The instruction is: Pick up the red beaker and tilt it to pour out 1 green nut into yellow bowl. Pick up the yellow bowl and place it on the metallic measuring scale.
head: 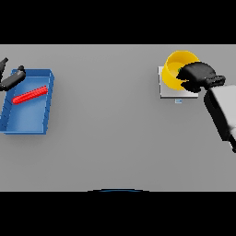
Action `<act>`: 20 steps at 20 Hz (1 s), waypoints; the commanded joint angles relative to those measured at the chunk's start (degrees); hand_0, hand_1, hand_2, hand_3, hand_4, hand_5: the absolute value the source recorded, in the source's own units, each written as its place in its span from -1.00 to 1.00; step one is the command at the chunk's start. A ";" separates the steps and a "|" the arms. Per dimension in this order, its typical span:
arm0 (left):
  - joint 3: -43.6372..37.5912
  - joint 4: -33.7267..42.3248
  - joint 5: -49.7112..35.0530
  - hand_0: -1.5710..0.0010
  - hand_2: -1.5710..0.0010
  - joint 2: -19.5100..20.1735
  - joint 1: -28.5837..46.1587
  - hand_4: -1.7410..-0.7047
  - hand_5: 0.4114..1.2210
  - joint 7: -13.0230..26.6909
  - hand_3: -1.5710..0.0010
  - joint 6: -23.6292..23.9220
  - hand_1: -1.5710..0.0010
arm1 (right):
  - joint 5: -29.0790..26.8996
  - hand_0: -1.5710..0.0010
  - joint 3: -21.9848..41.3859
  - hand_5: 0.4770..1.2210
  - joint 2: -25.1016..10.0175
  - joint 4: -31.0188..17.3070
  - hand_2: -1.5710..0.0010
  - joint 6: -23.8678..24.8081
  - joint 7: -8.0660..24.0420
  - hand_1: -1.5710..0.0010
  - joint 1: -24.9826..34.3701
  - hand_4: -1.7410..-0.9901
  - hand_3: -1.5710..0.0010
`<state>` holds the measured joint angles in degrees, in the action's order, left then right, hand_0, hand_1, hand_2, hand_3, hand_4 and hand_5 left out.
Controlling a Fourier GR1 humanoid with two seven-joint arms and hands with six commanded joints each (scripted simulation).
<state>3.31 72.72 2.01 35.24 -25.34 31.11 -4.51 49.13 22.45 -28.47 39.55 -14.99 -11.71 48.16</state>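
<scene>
The yellow bowl (177,64) rests on the metallic measuring scale (171,92) at the far right and seems slightly tilted. A bit of green, the nut (179,70), shows inside it. My right hand (199,75) is curled over the bowl's right rim and hides that side. The red beaker (30,95) lies on its side in a blue tray (25,119) at the far left. My left hand (12,78) hovers over the tray's upper left corner, just above the beaker, with relaxed fingers and nothing in it.
The scale's small display (178,100) faces the near side. My right forearm (223,110) slants in from the right edge. Bare grey table (106,115) stretches between the tray and the scale.
</scene>
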 commanded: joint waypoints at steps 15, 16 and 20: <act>-0.15 -0.49 -0.36 1.00 1.00 -0.04 -0.01 0.75 -0.16 -0.51 1.00 -0.43 1.00 | -1.92 0.68 -2.07 -0.07 0.19 -0.70 0.75 -4.33 0.55 0.69 -0.17 -0.22 0.79; -0.01 -0.34 -0.45 1.00 1.00 -0.14 -0.53 0.75 -0.16 -0.18 1.00 -0.63 1.00 | -1.54 0.75 -1.71 -0.09 -0.03 -0.69 0.80 -4.45 0.56 0.75 -0.19 -0.19 0.83; 0.31 0.49 -0.10 1.00 1.00 -0.15 0.29 0.75 -0.14 0.34 1.00 -0.23 1.00 | -1.36 0.90 -1.52 -0.17 0.27 -1.36 0.92 -5.82 1.87 0.90 0.54 -0.08 0.93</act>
<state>3.61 73.20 1.92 35.09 -25.05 31.49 -4.73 47.77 20.94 -28.18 38.19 -20.81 -9.86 48.70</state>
